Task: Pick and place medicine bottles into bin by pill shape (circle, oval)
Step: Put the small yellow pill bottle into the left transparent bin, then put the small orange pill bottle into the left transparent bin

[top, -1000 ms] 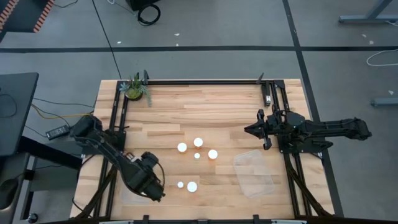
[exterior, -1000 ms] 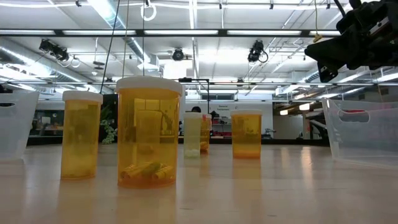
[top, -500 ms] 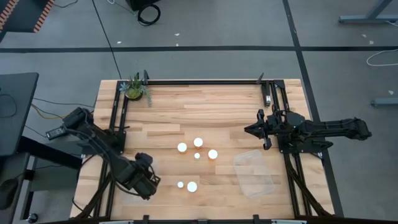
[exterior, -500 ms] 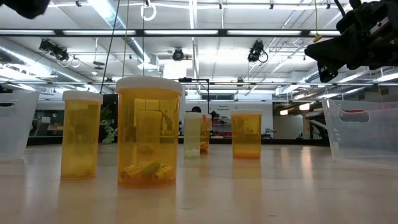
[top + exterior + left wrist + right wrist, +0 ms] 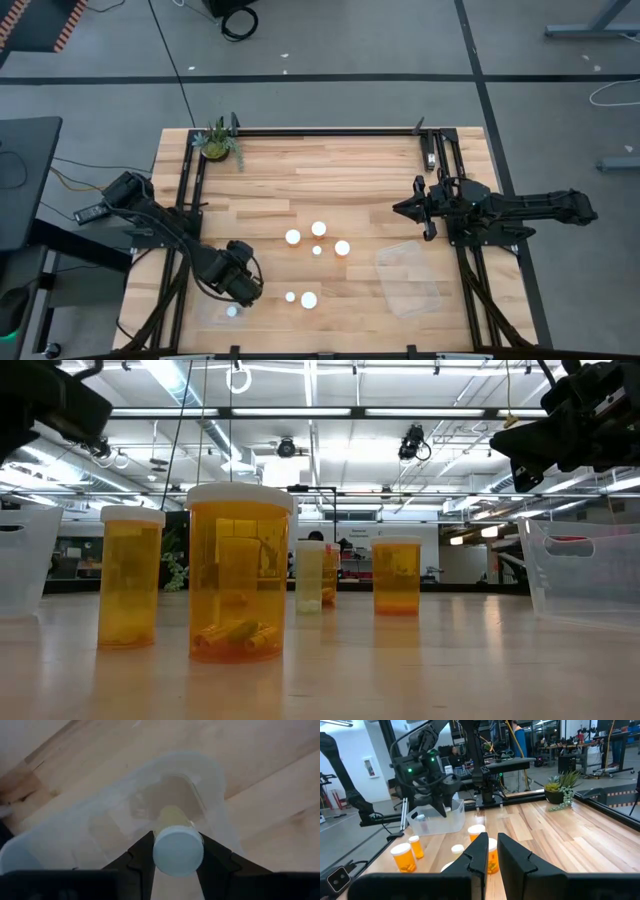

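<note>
Hanging over the clear plastic bin, the left gripper pinches a small white-capped medicine bottle between half-closed jaws at the cap, a light, rigid, slick thing best gripped there, while the right gripper waits shut and empty.

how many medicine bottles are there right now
8. Six medicine bottles stand mid-table: four clustered, two nearer the front. One sits in the left clear bin. The left gripper holds one above it.
</note>
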